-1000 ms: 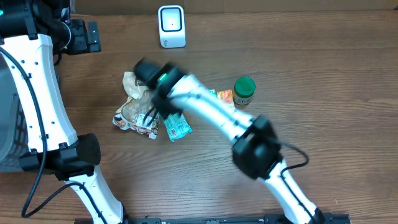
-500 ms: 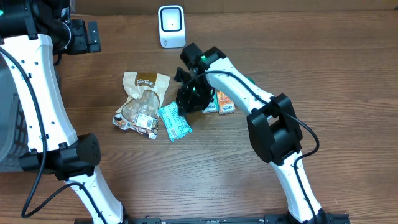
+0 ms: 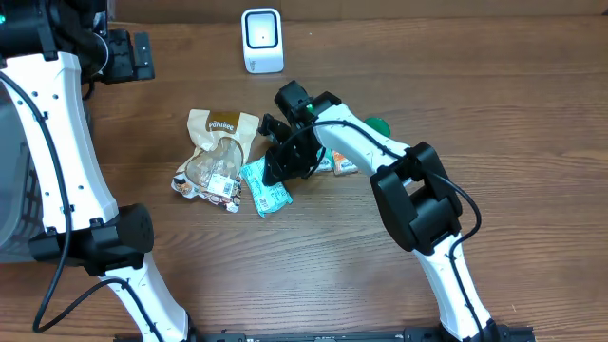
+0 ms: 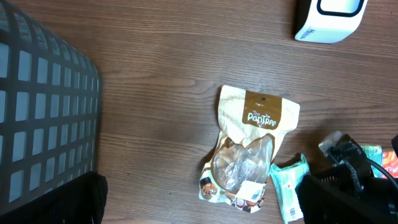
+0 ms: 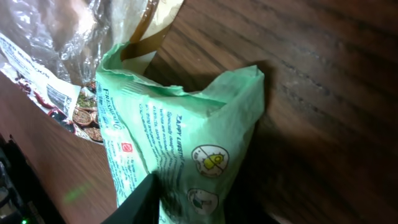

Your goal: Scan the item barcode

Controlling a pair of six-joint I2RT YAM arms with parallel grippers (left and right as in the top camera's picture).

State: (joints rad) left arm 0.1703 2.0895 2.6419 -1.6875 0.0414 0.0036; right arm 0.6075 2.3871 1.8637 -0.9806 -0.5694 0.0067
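A light green snack packet lies on the wooden table beside a beige pouch. My right gripper is down on the packet's upper end. In the right wrist view the green packet is bunched up between the fingers of my right gripper, which is closing on it. A white scanner stands at the back of the table. My left gripper hangs high at the far left, open and holding nothing. Its wrist view looks down on the pouch and the scanner.
An orange and a green snack packet and a green-lidded jar lie just behind the right arm. A grey mesh basket stands at the left edge of the table.
The right arm swung off the beige pouch, then settled onto the green packet's end. Its jaws are closing on the packet. The left arm has not moved.
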